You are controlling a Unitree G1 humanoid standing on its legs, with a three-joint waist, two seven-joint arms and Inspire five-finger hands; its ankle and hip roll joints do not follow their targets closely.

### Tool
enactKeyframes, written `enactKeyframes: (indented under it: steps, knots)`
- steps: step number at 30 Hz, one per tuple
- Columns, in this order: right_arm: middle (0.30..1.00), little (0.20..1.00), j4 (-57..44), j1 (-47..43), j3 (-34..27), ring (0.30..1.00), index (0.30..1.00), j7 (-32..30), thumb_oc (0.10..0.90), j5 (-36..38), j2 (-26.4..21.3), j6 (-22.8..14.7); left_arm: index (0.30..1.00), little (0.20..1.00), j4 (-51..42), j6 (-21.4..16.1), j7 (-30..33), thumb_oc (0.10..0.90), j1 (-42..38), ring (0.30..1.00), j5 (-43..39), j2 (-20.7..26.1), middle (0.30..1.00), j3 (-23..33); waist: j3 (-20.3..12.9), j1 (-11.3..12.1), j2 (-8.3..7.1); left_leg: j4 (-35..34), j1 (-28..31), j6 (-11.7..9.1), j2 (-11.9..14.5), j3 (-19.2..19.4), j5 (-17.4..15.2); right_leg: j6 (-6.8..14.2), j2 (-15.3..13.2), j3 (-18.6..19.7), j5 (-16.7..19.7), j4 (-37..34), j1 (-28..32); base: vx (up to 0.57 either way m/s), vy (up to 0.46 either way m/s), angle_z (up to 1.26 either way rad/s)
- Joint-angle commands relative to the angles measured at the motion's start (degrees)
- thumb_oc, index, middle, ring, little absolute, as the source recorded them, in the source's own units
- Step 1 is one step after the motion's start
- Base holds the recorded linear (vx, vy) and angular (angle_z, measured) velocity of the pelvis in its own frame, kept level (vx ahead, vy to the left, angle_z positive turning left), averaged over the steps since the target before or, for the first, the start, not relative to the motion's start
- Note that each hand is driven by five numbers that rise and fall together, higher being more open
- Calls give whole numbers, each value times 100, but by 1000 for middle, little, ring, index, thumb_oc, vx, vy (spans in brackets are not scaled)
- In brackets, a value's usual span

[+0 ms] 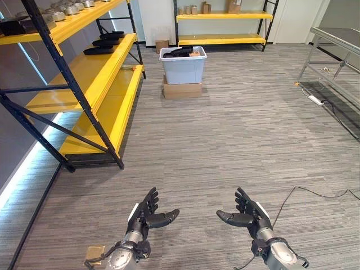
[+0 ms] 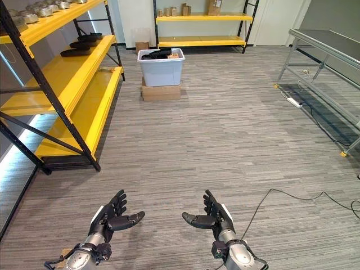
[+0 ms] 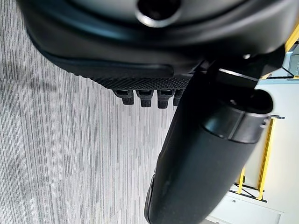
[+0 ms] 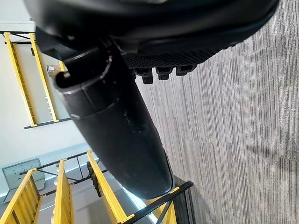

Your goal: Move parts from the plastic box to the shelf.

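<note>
A pale grey plastic box [image 1: 183, 68] stands far ahead on a cardboard carton [image 1: 182, 90], with dark parts [image 1: 181, 52] showing over its rim. The yellow shelf [image 1: 84, 73] with black uprights runs along the left; flat dark parts [image 1: 104, 43] lie on its middle level and metal parts [image 1: 64, 9] on its top level. My left hand [image 1: 147, 216] and right hand [image 1: 247, 215] hover well above the carpet in front of me, both open with straight fingers and thumbs turned inward, holding nothing. In the wrist views the left fingers [image 3: 145, 97] and right fingers [image 4: 166, 72] stick out straight over the carpet.
A second yellow shelf [image 1: 222, 25] with small boxes stands against the back wall. A metal table frame [image 1: 337, 48] is at the right, with a power strip [image 1: 316, 100] and cable on the floor beside it. Wide grey carpet lies between me and the box.
</note>
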Motion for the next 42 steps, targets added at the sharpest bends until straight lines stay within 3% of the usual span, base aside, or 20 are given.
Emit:
enactKeyframes:
  steps: [1,28,29,30,34,35,38,39,41,42]
  knots:
    - [1000,1000,-575,-599,-90,1000,1000,31,900,225,74,-671,1000,1000,-63,-556,-7,900,-589,1000,75,-2,1000,200,-144,-18,-161,-39,153,-173,266,-191,-541,398,-289,-18,-490,40,194,0,0,0]
    - [1000,1000,-648,-600,-160,1000,1000,78,900,204,-24,-656,1000,1000,-338,-518,0,900,-626,1000,96,123,1000,202,35,28,-212,71,58,-119,238,-262,-613,389,-356,-85,-558,168,163,13,1,0]
    - [1000,1000,-660,-640,-200,1000,1000,96,900,234,-58,-689,1000,1000,-404,-539,0,900,-783,1000,51,159,1000,171,163,47,-221,571,-260,-98,170,-307,-786,375,-405,-140,-700,656,-114,-36,29,10]
    - [1000,1000,-659,-643,-202,1000,1000,97,900,235,-58,-689,1000,1000,-403,-539,0,900,-788,1000,51,160,1000,170,155,45,-222,604,-290,-97,166,-310,-801,376,-407,-141,-710,677,-137,-73,50,11]
    - [1000,1000,-736,-789,-281,1000,1000,98,900,254,-153,-785,1000,1000,-621,-598,-4,900,-1061,1000,-53,229,1000,107,477,68,-242,1948,-1068,-32,-77,-379,-1335,353,-478,-280,-1056,1616,-661,-83,63,19]
    - [1000,1000,-739,-936,-265,1000,1000,45,900,264,-161,-827,1000,1000,-726,-606,44,900,-1158,1000,-79,261,1000,100,613,92,-244,2545,-1432,48,-118,-372,-1596,347,-515,-283,-1221,2154,-1035,-91,81,18]
    - [1000,1000,-776,-1031,-286,1000,1000,28,900,247,-124,-855,1000,1000,-795,-605,53,900,-1198,1000,-75,290,1000,106,658,102,-225,3054,-1704,179,-140,-385,-1901,387,-533,-205,-1375,2764,-1392,-15,122,5]
    - [1000,1000,-763,-1002,-297,1000,1000,-1,900,252,-41,-859,1000,1000,-817,-583,52,900,-1222,1000,-31,285,1000,86,663,134,-209,3275,-1744,325,-239,-451,-2081,467,-604,-194,-1349,3234,-1569,76,218,6]
    - [1000,1000,-856,-856,-297,1000,1000,35,900,249,52,-838,1000,1000,-842,-521,36,900,-1201,1000,14,273,1000,68,706,90,-177,3378,-1629,493,-408,-472,-2224,592,-733,-79,-647,4162,-2057,38,264,27]
    - [1000,1000,-817,-875,-207,1000,1000,-45,900,201,103,-839,1000,1000,-796,-533,68,900,-1291,1000,31,286,1000,16,944,49,-91,3561,-1517,595,-449,-403,-2324,657,-769,2,48,4969,-2613,-26,255,25]
